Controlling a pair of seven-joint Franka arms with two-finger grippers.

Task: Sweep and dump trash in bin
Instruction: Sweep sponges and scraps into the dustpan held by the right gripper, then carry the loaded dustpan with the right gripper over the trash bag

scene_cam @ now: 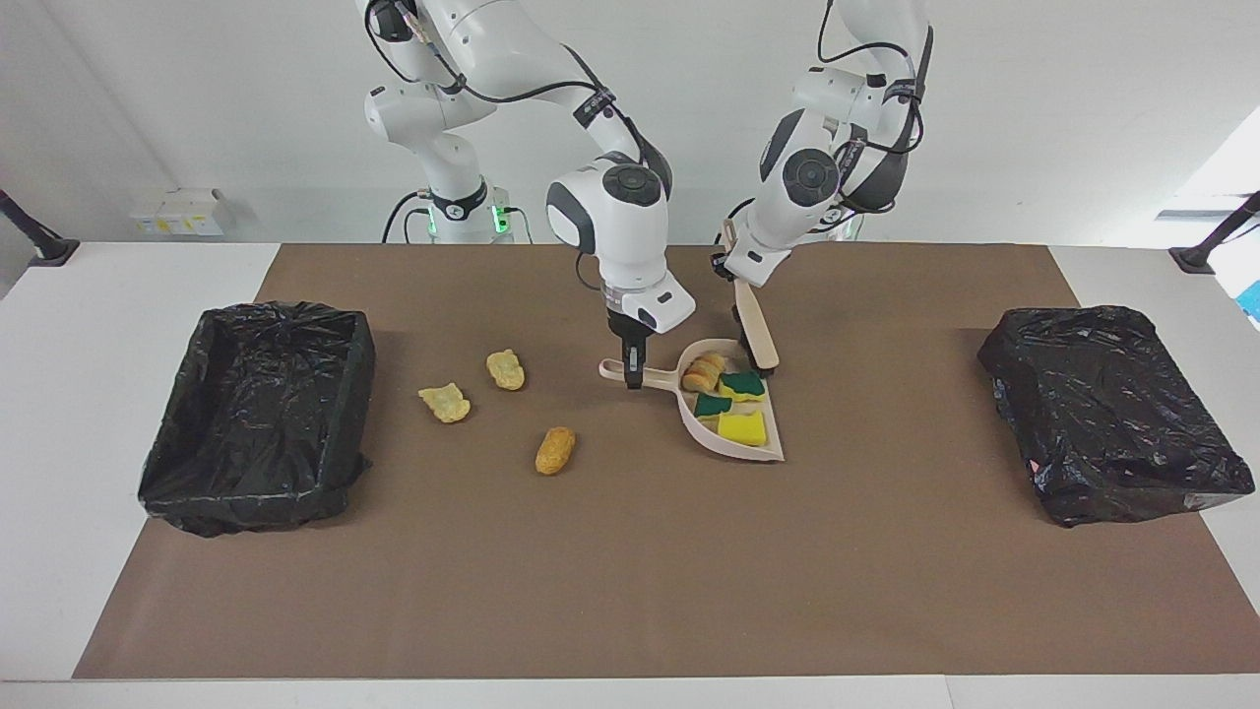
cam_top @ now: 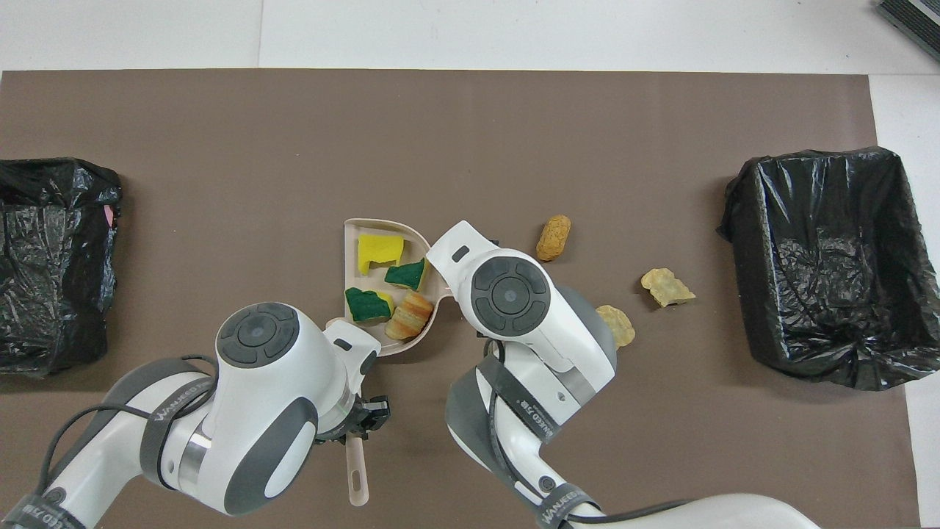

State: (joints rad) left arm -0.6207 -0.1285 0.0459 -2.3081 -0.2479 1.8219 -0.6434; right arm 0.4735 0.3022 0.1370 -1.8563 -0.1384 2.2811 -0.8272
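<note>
The beige dustpan lies mid-mat and holds a brown bread lump and three yellow-green sponge chunks. My right gripper is shut on the pan's handle; in the overhead view its wrist hides it. My left gripper is shut on the beige brush, whose bristles hang over the pan's edge nearer the robots. Three more pieces of trash lie on the mat toward the right arm's end. A black-lined bin stands at that end.
A second black-bagged bin sits at the left arm's end of the table. The brown mat covers most of the white table. The loose lumps lie between the dustpan and the right arm's bin.
</note>
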